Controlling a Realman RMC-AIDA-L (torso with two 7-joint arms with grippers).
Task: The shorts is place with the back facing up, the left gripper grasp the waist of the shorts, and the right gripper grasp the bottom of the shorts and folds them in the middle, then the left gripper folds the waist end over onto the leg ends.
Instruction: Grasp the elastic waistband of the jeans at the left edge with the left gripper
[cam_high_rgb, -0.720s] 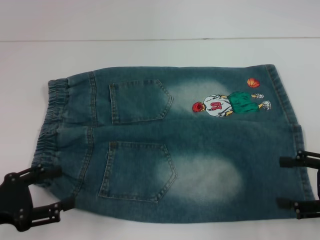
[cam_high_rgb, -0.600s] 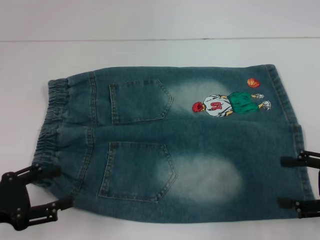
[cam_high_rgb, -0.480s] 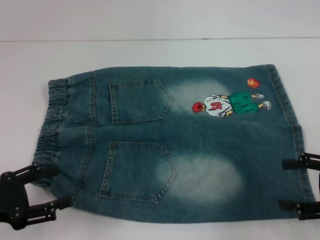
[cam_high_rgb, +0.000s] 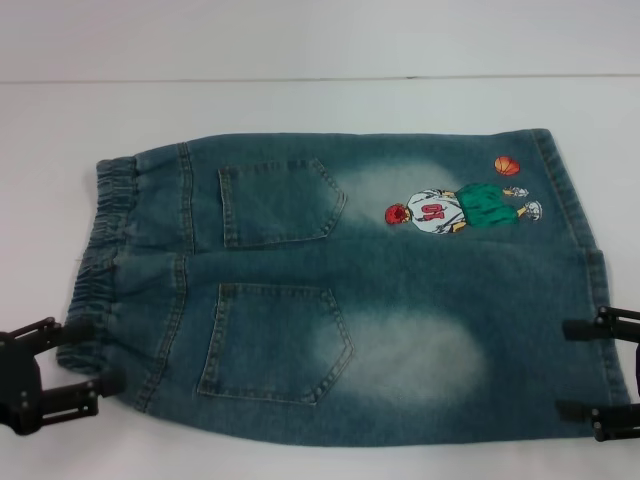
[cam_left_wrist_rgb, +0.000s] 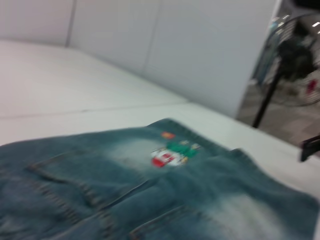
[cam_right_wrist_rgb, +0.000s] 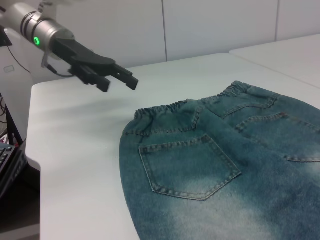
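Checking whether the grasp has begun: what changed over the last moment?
The left gripper slid outward to the robot's left along the waist, jaws open, holding nothing. The right gripper at the leg hem and the shorts barely moved.

shorts (cam_high_rgb: 400, 300): faded blue-green denim | ball (cam_high_rgb: 507, 166): orange | table (cam_high_rgb: 300, 100): white

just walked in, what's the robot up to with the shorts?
The shorts lie flat and unfolded on the white table, back pockets up, waist toward the robot's left. The left gripper hangs open by the near waist corner, above the table and apart from the cloth in the right wrist view. The right gripper is open at the near end of the leg hem. Nothing is grasped yet.
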